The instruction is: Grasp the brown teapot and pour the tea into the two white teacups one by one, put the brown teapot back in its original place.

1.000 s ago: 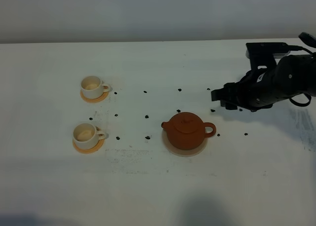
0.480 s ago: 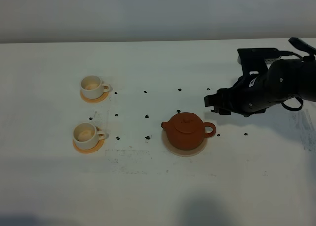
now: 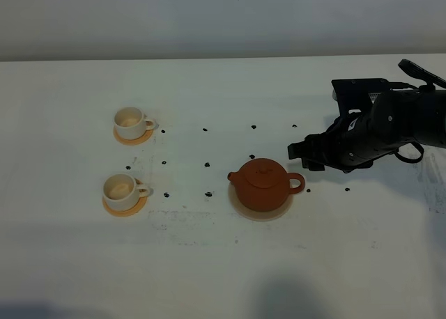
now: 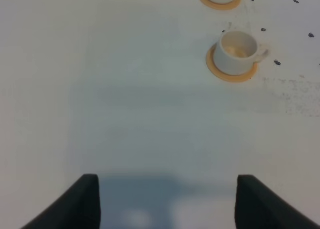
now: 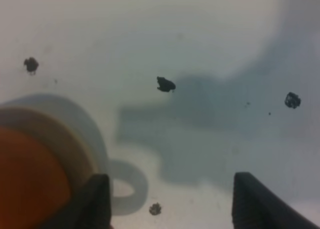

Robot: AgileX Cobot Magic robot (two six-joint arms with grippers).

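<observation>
Both claws gape, nothing held: right gripper [image 3: 298, 152] hovers just beside the brown teapot [image 3: 261, 185], left gripper [image 4: 167, 201] hangs well back from the nearer teacup [image 4: 235, 51].

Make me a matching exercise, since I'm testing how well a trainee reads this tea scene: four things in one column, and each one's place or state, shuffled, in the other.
Things:
1. brown teapot
2. white teacup nearer the camera
3. right gripper
4. left gripper

Places or states:
A. open above the white table, away from the teapot
B. standing on the pale beige disc
C. open, close to the teapot's handle but apart from it
D. standing on an orange-tan coaster

Pairs: 1-B, 2-D, 3-C, 4-A.
</observation>
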